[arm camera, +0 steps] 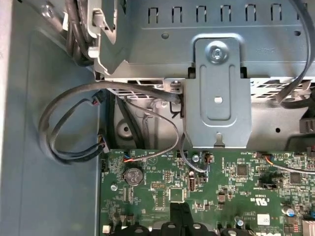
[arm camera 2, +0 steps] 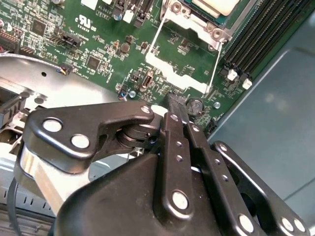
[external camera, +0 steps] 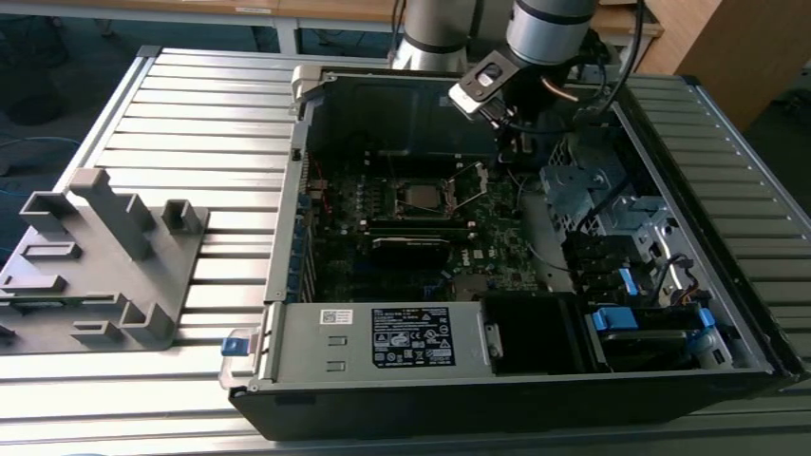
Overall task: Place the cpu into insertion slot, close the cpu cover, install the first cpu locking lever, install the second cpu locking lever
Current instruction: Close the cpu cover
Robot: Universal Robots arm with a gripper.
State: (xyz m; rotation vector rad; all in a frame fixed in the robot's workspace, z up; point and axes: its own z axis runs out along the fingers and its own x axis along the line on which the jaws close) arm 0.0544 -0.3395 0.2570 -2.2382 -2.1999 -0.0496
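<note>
Hovering with gripper (arm camera 2: 183, 104) pinched together, empty, just beside the open cpu cover (arm camera 2: 170, 73); ideally pressing its free edge squarely down over the cpu (arm camera 2: 216, 5).

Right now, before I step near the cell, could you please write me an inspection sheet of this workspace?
Surface: slatted metal table carrying an open computer case.
Job's things: the cpu lies in the insertion slot; the cpu cover stands open.
Clutter: grey fixture on the table, at the exterior view's left.
Gripper: the gripper is shut, with its tips near the cpu cover's free edge; contact cannot be told.
Cables: grey cables looped along the case wall in the first wrist view.
Surroundings: wooden furniture behind the table.
</note>
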